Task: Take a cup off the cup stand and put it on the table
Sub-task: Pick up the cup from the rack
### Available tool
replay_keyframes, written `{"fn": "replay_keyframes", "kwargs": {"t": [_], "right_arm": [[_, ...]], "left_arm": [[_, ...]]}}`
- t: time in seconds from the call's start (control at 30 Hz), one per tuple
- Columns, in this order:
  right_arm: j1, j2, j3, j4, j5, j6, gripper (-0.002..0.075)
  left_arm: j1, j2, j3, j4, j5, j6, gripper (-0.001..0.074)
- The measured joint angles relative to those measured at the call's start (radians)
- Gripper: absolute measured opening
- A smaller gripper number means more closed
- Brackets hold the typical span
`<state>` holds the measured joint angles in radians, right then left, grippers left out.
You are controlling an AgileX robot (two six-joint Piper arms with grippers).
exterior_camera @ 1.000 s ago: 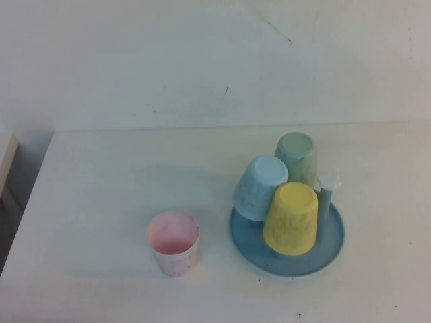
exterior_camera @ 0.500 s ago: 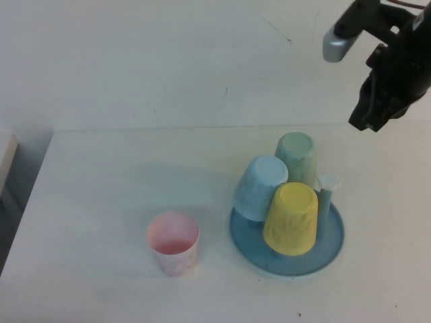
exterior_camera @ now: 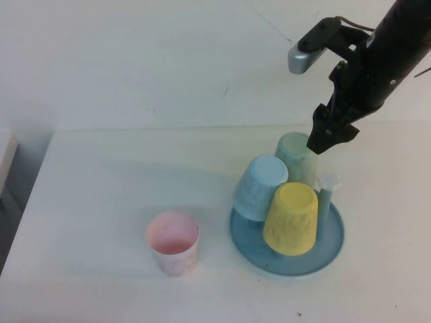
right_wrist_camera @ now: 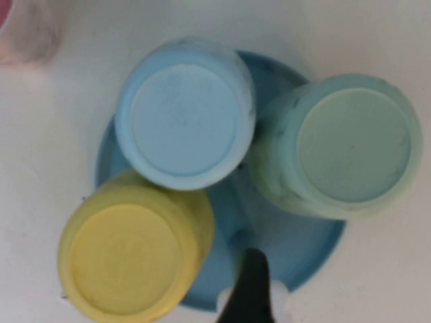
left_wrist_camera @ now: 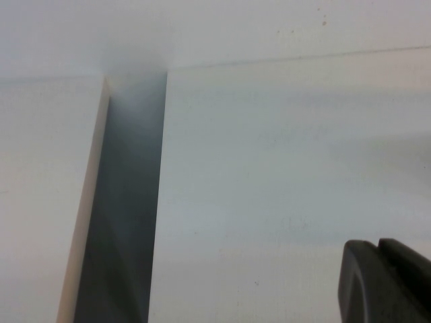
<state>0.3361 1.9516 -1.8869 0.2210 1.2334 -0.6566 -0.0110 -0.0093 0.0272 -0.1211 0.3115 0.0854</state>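
Note:
The pale mint-green cup (exterior_camera: 295, 155) sits upside down on a peg at the back of the round blue cup stand (exterior_camera: 324, 252), on the white table (exterior_camera: 101, 188). My right gripper (exterior_camera: 328, 140) hangs just above the cup's right rear edge, open and empty. In the right wrist view the cup (right_wrist_camera: 353, 145) and the stand (right_wrist_camera: 296, 249) lie below the gripper's dark tip (right_wrist_camera: 248, 277). My left gripper (left_wrist_camera: 382, 282) shows only in the left wrist view, shut and empty over bare table at the left edge.
A light blue cup (exterior_camera: 261, 185) and a yellow cup (exterior_camera: 291, 217) also sit upside down on the stand. A bare white-tipped peg (exterior_camera: 328, 183) stands at its right. A pink cup (exterior_camera: 173, 242) stands upright on the table left of the stand. A dark gap (left_wrist_camera: 124, 202) runs along the table's left edge.
The right arm came into view from the upper right and moved down and left, until its gripper was just above the mint-green cup. The cups have not moved.

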Motion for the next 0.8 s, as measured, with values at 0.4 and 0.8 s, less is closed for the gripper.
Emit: {"fn": "replay_keyframes", "kwargs": {"t": [0.4,0.8], "right_arm": [[0.017,0.133,-0.126,0.000,0.000,0.035,0.0605],[0.030,0.206,-0.156,0.000,0.000,0.036,0.0606]], "left_arm": [[0.000,0.000,0.000,0.000,0.000,0.002,-0.0003],[0.000,0.000,0.000,0.000,0.000,0.002,-0.0003]]}}
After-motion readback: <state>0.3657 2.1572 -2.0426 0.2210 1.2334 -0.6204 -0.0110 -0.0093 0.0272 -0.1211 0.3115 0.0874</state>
